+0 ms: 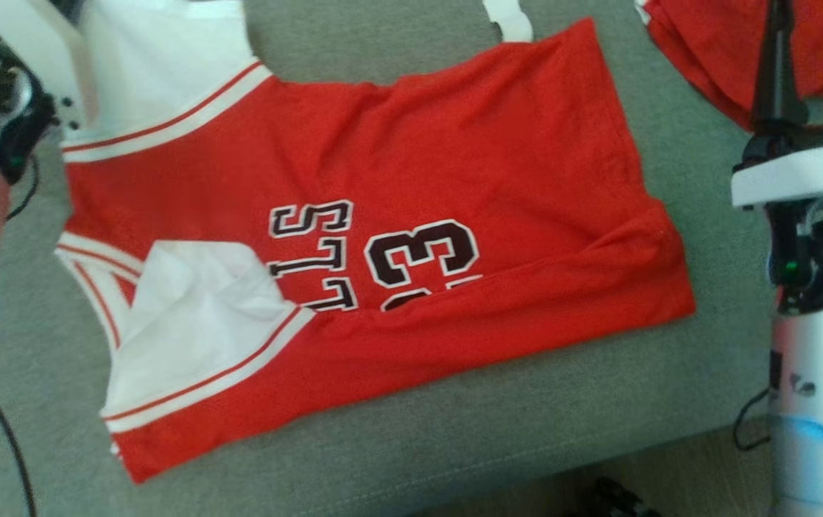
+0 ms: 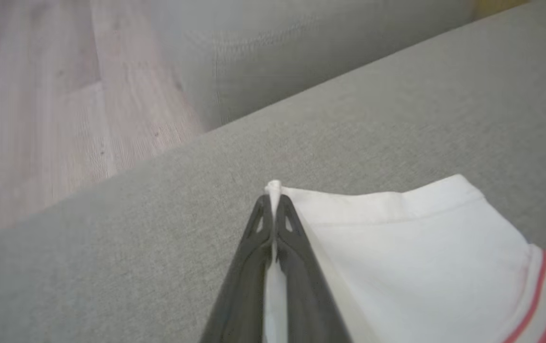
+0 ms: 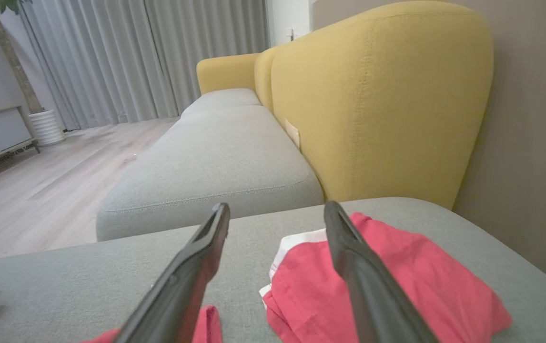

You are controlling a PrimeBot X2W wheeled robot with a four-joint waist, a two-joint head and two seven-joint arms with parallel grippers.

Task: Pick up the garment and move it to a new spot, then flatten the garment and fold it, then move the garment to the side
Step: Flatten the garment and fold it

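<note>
The garment (image 1: 397,179) is a red jersey with white trim and dark lettering, spread across the grey sofa cushion (image 1: 454,445). One side is folded over, showing a white inner panel (image 1: 196,316). In the left wrist view my left gripper (image 2: 273,197) is shut on a white corner of the garment (image 2: 411,257), pinched between its fingertips just above the cushion. My right gripper (image 1: 817,29) stands open at the far right, off the jersey, over a second red cloth; in its own view the right gripper (image 3: 278,209) holds nothing.
A second red and white cloth (image 1: 713,50) lies crumpled on the cushion at the upper right, under my right fingers (image 3: 397,286). A yellow sofa back (image 3: 378,105) rises behind it. The cushion's front edge and wooden floor (image 2: 39,95) are close by.
</note>
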